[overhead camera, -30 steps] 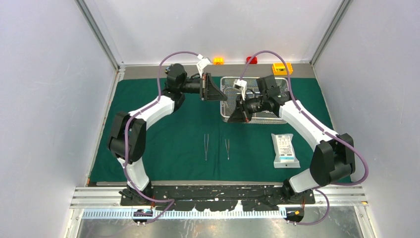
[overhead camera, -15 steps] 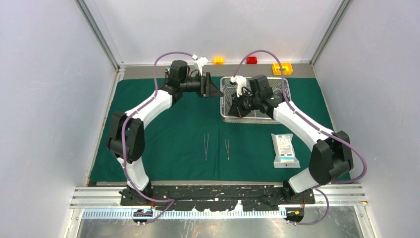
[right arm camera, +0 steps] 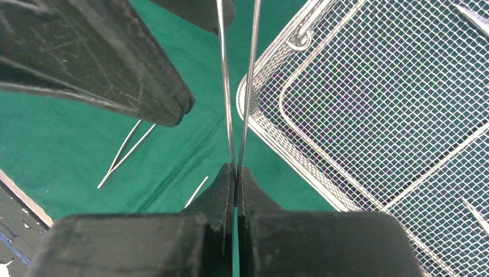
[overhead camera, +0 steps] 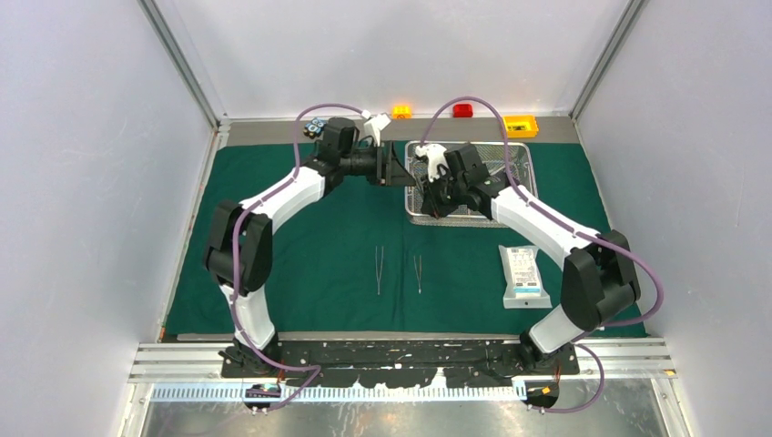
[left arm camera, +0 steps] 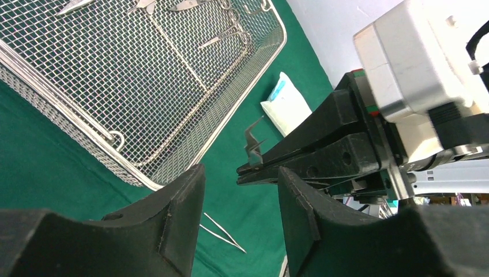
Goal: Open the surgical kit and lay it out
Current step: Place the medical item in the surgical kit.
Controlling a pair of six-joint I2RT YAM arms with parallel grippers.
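Green drape (overhead camera: 309,246): spread flat over the bench (overhead camera: 273,132), covering most of it.

Wire-mesh tray (left arm camera: 115,75): on the drape's far half, right of centre. Several slim instruments (left arm camera: 222,36) at one end of it.

Right claw (right arm camera: 236,173): clenched on a pair of thin tweezers (right arm camera: 232,147), pinched at one end, both prongs projecting forward past the fingertips. Hangs over the tray's near left corner.

Left claw (left arm camera: 240,173): released, jaws apart, nothing gripped. Just left of the tray, aimed at the right claw's tip and close to it. Contact between left fingers and the thin tweezers: cannot tell.

On the drape nearer the arm bases: long forceps (overhead camera: 380,269) and short tweezers (overhead camera: 418,273), side by side, not touching, roughly parallel.

White pouch (overhead camera: 525,275): flat on the drape, on the near side of the tray, toward the right.

Beyond the drape's far edge, in a row: orange block (overhead camera: 401,111), red block (overhead camera: 463,110), yellow box (overhead camera: 519,126).
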